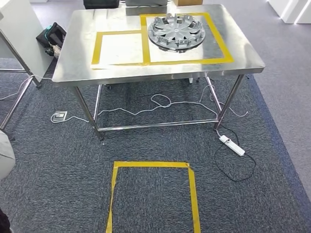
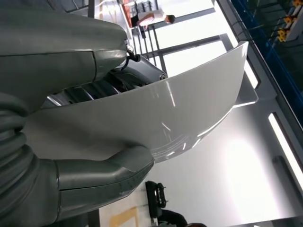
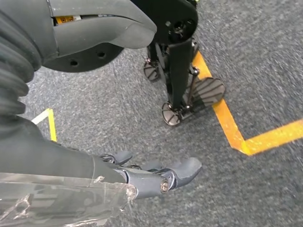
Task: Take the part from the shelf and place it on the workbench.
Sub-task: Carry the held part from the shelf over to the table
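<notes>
While the left hand (image 2: pixel 89 123) grips a glossy white curved part (image 2: pixel 185 104) between thumb and fingers and the right hand (image 3: pixel 118 142) hangs spread over grey carpet (image 1: pixel 55 160), the steel worktop (image 1: pixel 73 68) ahead carries a wheel cover (image 1: pixel 176 31) inside yellow tape outlines (image 1: pixel 146 46), its near edge bare.

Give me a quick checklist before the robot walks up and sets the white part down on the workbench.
1. Left hand holds the white part, thumb and fingers on opposite faces: ok.
2. Right hand holds nothing, fingers extended over the carpet: ok.
3. Left taped square on the workbench is free: ok.
4. Right taped square is taken by the wheel cover: not ok for placing there.
5. Cables and power strip lie near the table legs: not ok.
6. Grip firmness: cannot tell.
</notes>
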Controlling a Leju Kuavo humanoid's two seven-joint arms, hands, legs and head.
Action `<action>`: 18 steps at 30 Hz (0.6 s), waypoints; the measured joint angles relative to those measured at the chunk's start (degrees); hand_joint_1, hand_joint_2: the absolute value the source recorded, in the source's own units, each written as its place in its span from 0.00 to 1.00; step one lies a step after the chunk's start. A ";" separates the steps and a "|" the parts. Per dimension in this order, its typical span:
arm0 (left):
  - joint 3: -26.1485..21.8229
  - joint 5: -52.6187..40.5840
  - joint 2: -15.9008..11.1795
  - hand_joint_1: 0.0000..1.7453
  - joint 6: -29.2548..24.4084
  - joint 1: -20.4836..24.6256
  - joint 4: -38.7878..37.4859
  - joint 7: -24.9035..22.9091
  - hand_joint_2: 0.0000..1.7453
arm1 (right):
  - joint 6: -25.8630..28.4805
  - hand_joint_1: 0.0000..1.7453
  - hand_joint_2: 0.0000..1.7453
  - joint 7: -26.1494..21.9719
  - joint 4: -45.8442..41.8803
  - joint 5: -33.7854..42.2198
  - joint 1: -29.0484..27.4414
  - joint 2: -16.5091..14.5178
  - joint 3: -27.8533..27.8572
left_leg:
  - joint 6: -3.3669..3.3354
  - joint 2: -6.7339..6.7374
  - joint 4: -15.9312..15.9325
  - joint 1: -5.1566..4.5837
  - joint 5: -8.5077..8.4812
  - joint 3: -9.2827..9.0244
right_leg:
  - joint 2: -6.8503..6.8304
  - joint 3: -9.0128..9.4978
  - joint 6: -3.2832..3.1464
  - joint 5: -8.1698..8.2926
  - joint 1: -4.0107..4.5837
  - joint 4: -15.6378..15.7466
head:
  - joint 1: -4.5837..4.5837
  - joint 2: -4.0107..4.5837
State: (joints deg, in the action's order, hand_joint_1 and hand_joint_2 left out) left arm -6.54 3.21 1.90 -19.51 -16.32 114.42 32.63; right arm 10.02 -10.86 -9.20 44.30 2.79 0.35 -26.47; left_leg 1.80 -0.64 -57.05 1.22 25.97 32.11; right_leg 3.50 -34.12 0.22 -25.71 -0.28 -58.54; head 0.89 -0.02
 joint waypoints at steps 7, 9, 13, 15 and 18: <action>-0.04 -0.01 0.01 1.00 0.08 -0.03 -0.02 -0.01 1.00 | -0.23 0.00 1.00 0.05 0.00 -0.04 0.12 0.02 -0.02 | -0.94 -0.11 -0.03 -0.35 -0.07 0.07 | -0.18 0.90 1.99 0.91 -0.30 1.22 | -0.07 0.00; -0.07 -0.01 0.01 1.00 0.10 -0.03 -0.01 -0.03 1.00 | -0.28 0.00 1.00 0.08 0.00 -0.08 0.06 0.00 -0.03 | -1.11 -0.11 -0.11 -0.45 -0.05 0.12 | -0.17 1.01 2.36 1.03 -0.39 1.40 | -0.05 0.00; -0.18 -0.17 -0.03 1.00 -0.12 -0.01 -0.01 -0.04 1.00 | -0.46 0.00 1.00 0.08 0.00 -0.22 0.02 -0.17 -0.07 | -2.77 -0.07 0.44 -0.78 0.15 -0.02 | -0.06 1.16 4.05 1.90 -0.79 1.57 | 0.01 0.00; -0.17 -0.25 0.00 1.00 -0.22 -0.02 -0.01 -0.06 1.00 | -0.46 0.00 1.00 0.05 0.00 -0.29 0.02 -0.18 -0.09 | -3.31 0.08 1.34 -0.57 -0.10 -0.70 | -0.73 0.53 4.26 1.56 -0.70 0.10 | -0.13 0.00; -0.20 -0.26 0.02 1.00 -0.37 -0.19 -0.02 -0.10 1.00 | -0.47 0.00 1.00 0.05 0.00 -0.39 0.10 -0.19 -0.14 | -3.44 0.40 1.63 -0.36 -0.21 -1.23 | -2.37 -3.56 3.94 -3.43 -0.63 -8.18 | -0.62 0.00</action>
State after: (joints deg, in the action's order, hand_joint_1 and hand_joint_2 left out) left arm -6.74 2.95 1.92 -19.88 -16.52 114.40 32.52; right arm 9.55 -10.81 -9.20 43.91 2.90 0.16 -26.61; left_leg -1.64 -0.23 -55.42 0.85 25.75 30.87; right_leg 1.13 -37.68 4.16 -29.14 -0.91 -66.72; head 0.27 -0.02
